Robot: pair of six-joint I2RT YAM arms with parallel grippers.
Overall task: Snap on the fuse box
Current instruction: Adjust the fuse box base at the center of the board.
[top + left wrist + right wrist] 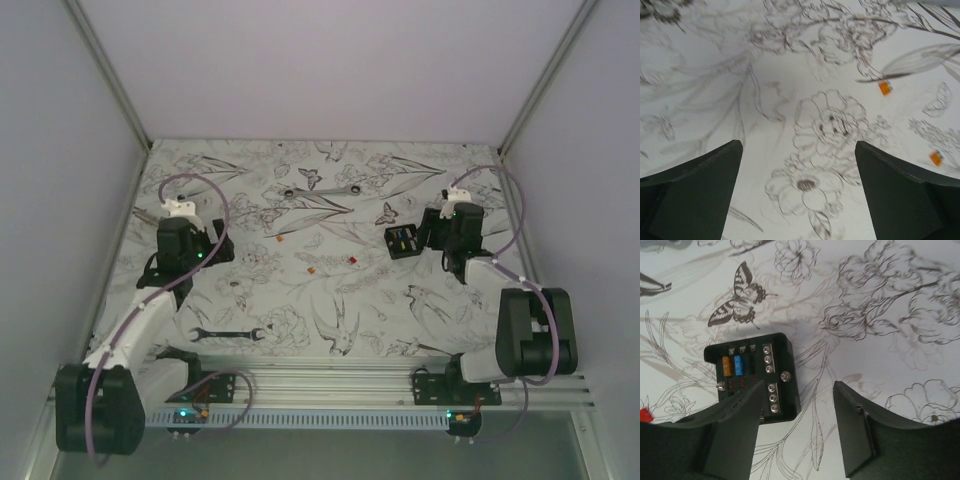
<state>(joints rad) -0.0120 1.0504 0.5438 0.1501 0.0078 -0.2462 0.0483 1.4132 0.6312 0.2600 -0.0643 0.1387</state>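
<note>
The fuse box is a small black square box with orange and blue fuses inside. It lies open-side up on the patterned table at the right. In the right wrist view the fuse box sits left of centre, with screws and small red lights showing. My right gripper is open and hovers over it, its left finger above the box's near part; in the top view the right gripper is just right of the box. My left gripper is open and empty over bare table at the left.
Small orange and red loose pieces lie mid-table; two show in the left wrist view. A wrench lies near the front left, another at the back. Side walls close in the table.
</note>
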